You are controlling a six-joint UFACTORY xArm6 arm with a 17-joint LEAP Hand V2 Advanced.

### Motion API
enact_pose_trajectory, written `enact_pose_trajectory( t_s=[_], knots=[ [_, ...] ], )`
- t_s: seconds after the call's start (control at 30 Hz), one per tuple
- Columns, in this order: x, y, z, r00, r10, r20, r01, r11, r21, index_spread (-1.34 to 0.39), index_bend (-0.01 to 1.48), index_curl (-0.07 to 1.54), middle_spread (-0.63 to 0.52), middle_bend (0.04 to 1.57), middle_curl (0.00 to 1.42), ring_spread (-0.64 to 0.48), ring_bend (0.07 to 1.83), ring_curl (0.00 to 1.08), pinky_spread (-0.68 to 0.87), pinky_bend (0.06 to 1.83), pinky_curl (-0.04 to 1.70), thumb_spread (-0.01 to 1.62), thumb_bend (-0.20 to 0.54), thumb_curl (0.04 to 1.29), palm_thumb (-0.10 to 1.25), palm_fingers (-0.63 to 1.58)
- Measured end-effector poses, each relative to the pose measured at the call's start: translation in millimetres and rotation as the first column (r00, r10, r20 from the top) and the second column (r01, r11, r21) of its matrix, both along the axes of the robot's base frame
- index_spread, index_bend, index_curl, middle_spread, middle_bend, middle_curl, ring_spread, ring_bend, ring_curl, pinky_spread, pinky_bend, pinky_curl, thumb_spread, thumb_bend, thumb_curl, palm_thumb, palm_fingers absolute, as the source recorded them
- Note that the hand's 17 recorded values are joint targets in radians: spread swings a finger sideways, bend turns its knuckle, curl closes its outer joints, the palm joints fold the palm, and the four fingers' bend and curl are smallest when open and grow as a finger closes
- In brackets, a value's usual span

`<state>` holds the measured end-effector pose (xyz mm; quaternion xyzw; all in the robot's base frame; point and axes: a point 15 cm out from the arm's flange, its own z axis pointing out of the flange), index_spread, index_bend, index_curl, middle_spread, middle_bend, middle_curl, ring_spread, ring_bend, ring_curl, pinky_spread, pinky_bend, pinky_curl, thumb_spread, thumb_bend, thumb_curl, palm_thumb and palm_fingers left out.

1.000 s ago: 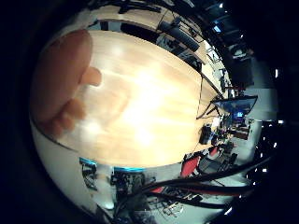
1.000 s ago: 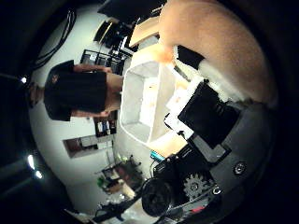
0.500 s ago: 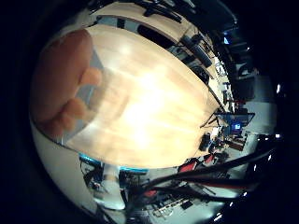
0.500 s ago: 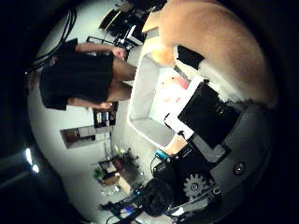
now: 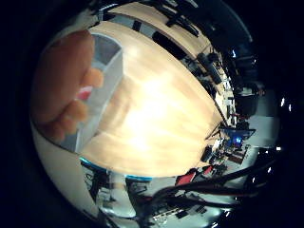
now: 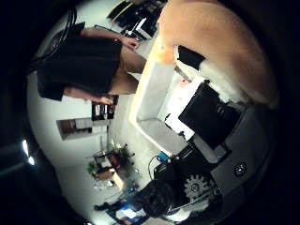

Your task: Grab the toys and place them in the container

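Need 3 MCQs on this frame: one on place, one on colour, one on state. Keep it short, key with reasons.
1. Where is the container?
A. on the wooden table
B. on the floor
C. on a chair

2. What colour is the plush toy close to the palm?
A. blue
B. pink
C. green

3. What state is the robot hand in?
A. open, holding nothing
B. shut on the plush toy
C. out of view

Key:
1 A, the grey container stands on the light wooden table, near its edge.
2 B, a bit of pink shows between the fingers in one palm view.
3 B, the soft orange-tan fingers curl against the plush toy, which shows between them.
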<state>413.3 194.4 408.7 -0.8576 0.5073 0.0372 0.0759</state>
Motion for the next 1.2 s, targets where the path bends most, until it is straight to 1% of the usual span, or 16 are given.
enact_pose_trajectory(
  t_s=[0.1, 0.23, 0.4, 0.53, 0.67, 0.9, 0.97, 1.03, 1.07, 1.1, 1.13, 1.2],
  knots=[
    [-5, 17, -4, 1.0, 0.03, 0.004, -0.03, 1.0, -0.007, -0.63, 0.18, 0.83, -0.37, 0.96, 0.65, -0.32, 1.29, 0.49, -0.42, 1.22, 0.54, 1.09, -0.012, 0.31, 1.06, 1.19],
    [-2, 17, -6, 1.0, 0.022, 0.007, -0.022, 1.0, -0.006, -0.63, 0.18, 0.83, -0.37, 0.95, 0.65, -0.32, 1.29, 0.49, -0.42, 1.23, 0.54, 1.09, -0.013, 0.31, 1.06, 1.19],
    [-2, 20, -5, 0.999, 0.05, 0.022, -0.049, 0.999, -0.006, -0.63, 0.18, 0.83, -0.37, 0.95, 0.65, -0.31, 1.29, 0.49, -0.42, 1.23, 0.54, 1.09, -0.012, 0.31, 1.06, 1.18],
    [-3, 27, -7, 0.999, 0.044, 0.023, -0.044, 0.999, -0.004, -0.63, 0.19, 0.84, -0.37, 0.95, 0.65, -0.31, 1.29, 0.49, -0.42, 1.23, 0.55, 1.08, -0.013, 0.31, 1.06, 1.18],
    [-6, 29, -15, 0.998, 0.068, 0.014, -0.068, 0.998, -0.009, -0.63, 0.19, 0.84, -0.37, 0.94, 0.65, -0.31, 1.28, 0.49, -0.42, 1.23, 0.55, 1.08, -0.013, 0.31, 1.06, 1.18],
    [-9, 48, -13, 0.993, 0.112, 0.041, -0.113, 0.994, -0.001, -0.63, 0.17, 0.83, -0.37, 0.94, 0.65, -0.32, 1.27, 0.48, -0.42, 1.24, 0.55, 1.08, -0.014, 0.31, 1.05, 1.17],
    [-11, 51, -13, 0.992, 0.119, 0.041, -0.119, 0.993, 0.0, -0.63, 0.16, 0.83, -0.37, 0.91, 0.64, -0.33, 1.26, 0.48, -0.42, 1.24, 0.54, 1.09, -0.021, 0.3, 1.03, 1.14],
    [-11, 50, -14, 0.99, 0.131, 0.043, -0.131, 0.991, -0.001, -0.62, 0.15, 0.81, -0.38, 0.88, 0.63, -0.34, 1.25, 0.47, -0.45, 1.24, 0.54, 1.11, -0.061, 0.28, 0.94, 1.08],
    [-10, 50, -13, 0.988, 0.145, 0.046, -0.145, 0.989, -0.001, -0.62, 0.13, 0.8, -0.38, 0.85, 0.62, -0.35, 1.24, 0.47, -0.46, 1.24, 0.53, 1.1, -0.085, 0.26, 0.84, 1.03],
    [-9, 51, -13, 0.987, 0.152, 0.05, -0.152, 0.988, 0.0, -0.61, 0.12, 0.79, -0.38, 0.8, 0.61, -0.35, 1.23, 0.47, -0.49, 1.24, 0.53, 1.08, -0.116, 0.24, 0.72, 0.96],
    [-9, 51, -13, 0.987, 0.153, 0.051, -0.153, 0.988, 0.002, -0.59, 0.13, 0.79, -0.38, 0.78, 0.6, -0.36, 1.22, 0.47, -0.5, 1.24, 0.53, 1.07, -0.103, 0.23, 0.64, 0.92],
    [-8, 48, -13, 0.987, 0.153, 0.052, -0.153, 0.988, -0.002, -0.58, 0.13, 0.76, -0.37, 0.7, 0.59, -0.35, 1.19, 0.46, -0.52, 1.25, 0.53, 1.02, -0.105, 0.21, 0.48, 0.79]
  ],
)
